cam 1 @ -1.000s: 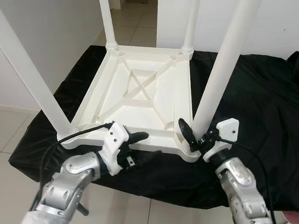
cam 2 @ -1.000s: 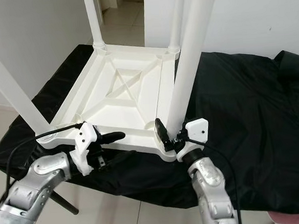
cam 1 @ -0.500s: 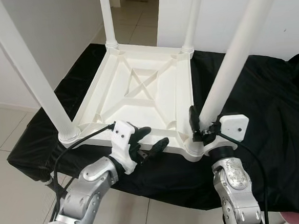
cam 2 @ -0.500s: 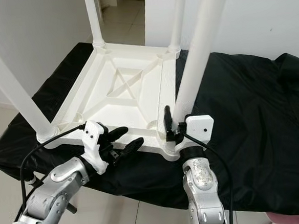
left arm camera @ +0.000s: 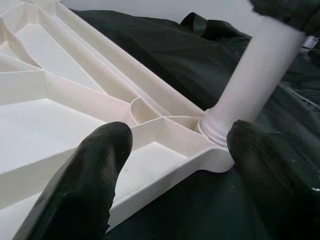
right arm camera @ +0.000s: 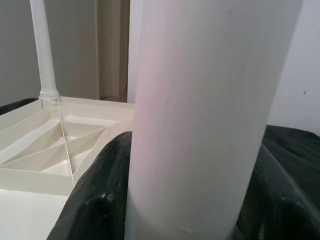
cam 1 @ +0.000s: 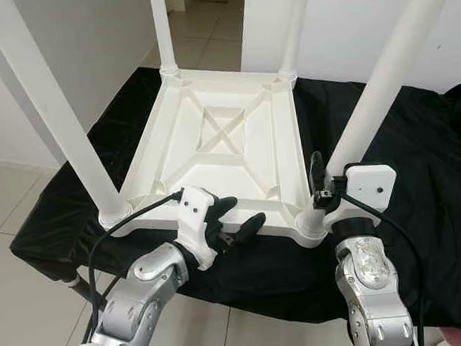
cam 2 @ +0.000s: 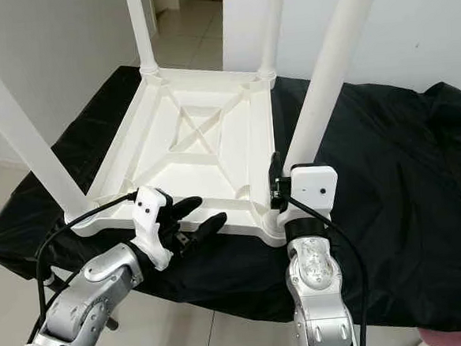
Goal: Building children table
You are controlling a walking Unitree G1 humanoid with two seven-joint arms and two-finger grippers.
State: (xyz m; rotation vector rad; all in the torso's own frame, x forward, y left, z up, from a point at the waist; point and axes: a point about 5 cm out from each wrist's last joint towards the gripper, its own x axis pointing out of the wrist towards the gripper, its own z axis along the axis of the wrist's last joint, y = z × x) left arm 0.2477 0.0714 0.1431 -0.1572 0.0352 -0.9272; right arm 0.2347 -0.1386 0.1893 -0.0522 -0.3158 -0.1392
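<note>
**Seating the 4th leg in its socket**

Gripping the near right leg [cam 1: 382,75] well above its socket, the right gripper [cam 2: 281,184] is closing its black fingers [right arm camera: 100,200] around the white tube on both sides, as the right wrist view is showing. The left gripper [cam 1: 232,220] is hovering with fingers spread wide at the near edge of the white tabletop [cam 1: 228,141], holding nothing; in the left wrist view its 2 fingertips [left arm camera: 95,170] are straddling the rim close to that same corner socket.

The tabletop is lying upside down on a black cloth [cam 1: 419,152] covering a raised surface, ribs facing up. All 4 legs are standing in their corner sockets: the near left leg [cam 1: 52,106], the far left leg [cam 1: 162,27], the far right leg [cam 1: 295,22] and the one being held.

Judging by this, the assembly is looking nearly finished. What is probably remaining is pressing or twisting this last leg fully home, which I cannot confirm from here, then turning the table upright.
</note>
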